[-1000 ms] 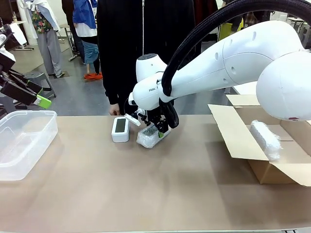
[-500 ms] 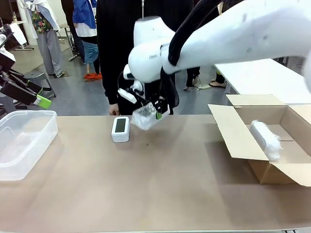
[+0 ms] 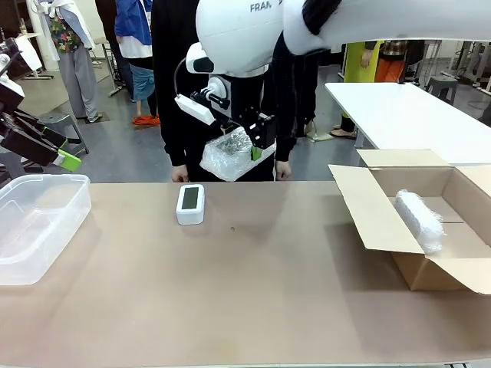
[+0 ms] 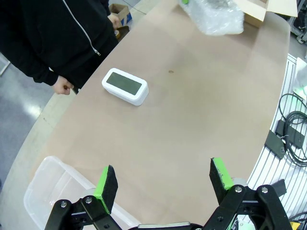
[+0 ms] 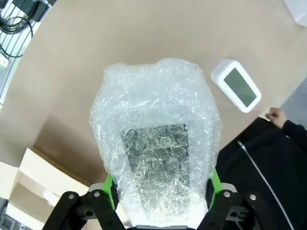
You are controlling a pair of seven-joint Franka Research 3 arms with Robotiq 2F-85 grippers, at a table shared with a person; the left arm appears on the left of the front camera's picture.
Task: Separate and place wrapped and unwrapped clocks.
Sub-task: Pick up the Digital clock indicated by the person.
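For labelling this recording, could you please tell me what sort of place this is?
Probably a lab or workshop hall: a tan worktable holding an open brown cardboard box and a clear plastic tub, with a white table behind.

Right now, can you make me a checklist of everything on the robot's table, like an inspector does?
Surface: tan table, with one tiny dark speck.
Job's things: bare clock lies face-up on the table; wrapped clock is held in the air; second wrapped clock lies in the cardboard box.
Clutter: nothing seen.
Claws: right claw shut on the wrapped clock; left claw open, near the clear tub.
Cables: black cables beside the table's edge.
Surroundings: person in black at the far side; white table behind.
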